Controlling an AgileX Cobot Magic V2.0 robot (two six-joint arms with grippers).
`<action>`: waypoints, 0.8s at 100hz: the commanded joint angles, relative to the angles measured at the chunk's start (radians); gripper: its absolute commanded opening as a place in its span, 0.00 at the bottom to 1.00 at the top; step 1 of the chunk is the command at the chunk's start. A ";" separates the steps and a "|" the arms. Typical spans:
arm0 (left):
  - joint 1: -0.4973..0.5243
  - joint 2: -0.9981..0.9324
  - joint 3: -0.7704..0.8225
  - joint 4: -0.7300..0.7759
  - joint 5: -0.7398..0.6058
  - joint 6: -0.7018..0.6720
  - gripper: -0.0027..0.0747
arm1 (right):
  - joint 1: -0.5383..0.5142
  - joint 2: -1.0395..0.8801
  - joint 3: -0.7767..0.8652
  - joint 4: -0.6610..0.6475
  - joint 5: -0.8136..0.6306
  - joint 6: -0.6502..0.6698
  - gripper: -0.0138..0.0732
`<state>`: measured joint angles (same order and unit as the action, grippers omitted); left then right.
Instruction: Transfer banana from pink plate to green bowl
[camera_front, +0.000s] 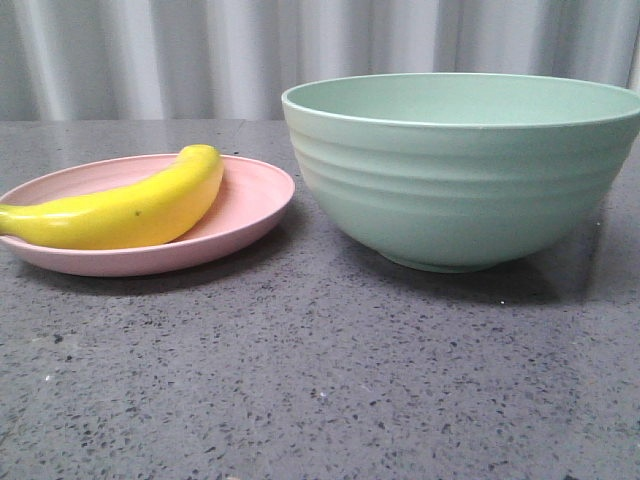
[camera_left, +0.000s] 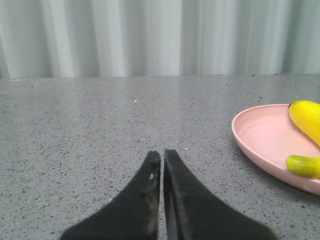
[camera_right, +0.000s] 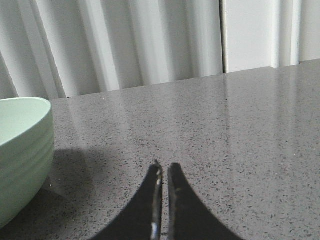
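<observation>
The yellow banana (camera_front: 130, 212) lies across the pink plate (camera_front: 250, 195) at the left of the front view. The mint-green bowl (camera_front: 465, 175) stands upright to its right and looks empty. Neither gripper shows in the front view. In the left wrist view my left gripper (camera_left: 162, 154) is shut and empty, low over the grey table, with the pink plate (camera_left: 260, 135) and two parts of the banana (camera_left: 306, 119) off to one side of it. In the right wrist view my right gripper (camera_right: 164, 167) is shut and empty, with the bowl (camera_right: 22, 155) to its side.
The speckled grey table (camera_front: 320, 380) runs under everything. A pale pleated curtain (camera_front: 200, 55) hangs behind the table's far edge. A gap of bare table separates the plate and the bowl.
</observation>
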<state>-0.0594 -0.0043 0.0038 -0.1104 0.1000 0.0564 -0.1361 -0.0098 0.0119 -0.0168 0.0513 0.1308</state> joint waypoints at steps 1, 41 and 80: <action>0.000 -0.026 -0.012 -0.042 -0.065 -0.009 0.01 | -0.006 -0.005 0.001 -0.007 -0.071 -0.003 0.09; 0.000 0.198 -0.177 -0.046 -0.051 -0.009 0.01 | -0.006 0.242 -0.150 -0.007 0.004 -0.003 0.09; -0.035 0.517 -0.284 -0.046 -0.175 -0.009 0.30 | -0.006 0.371 -0.191 -0.007 -0.039 -0.003 0.09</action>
<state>-0.0665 0.4448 -0.2329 -0.1471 0.0733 0.0557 -0.1361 0.3432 -0.1446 -0.0168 0.1033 0.1308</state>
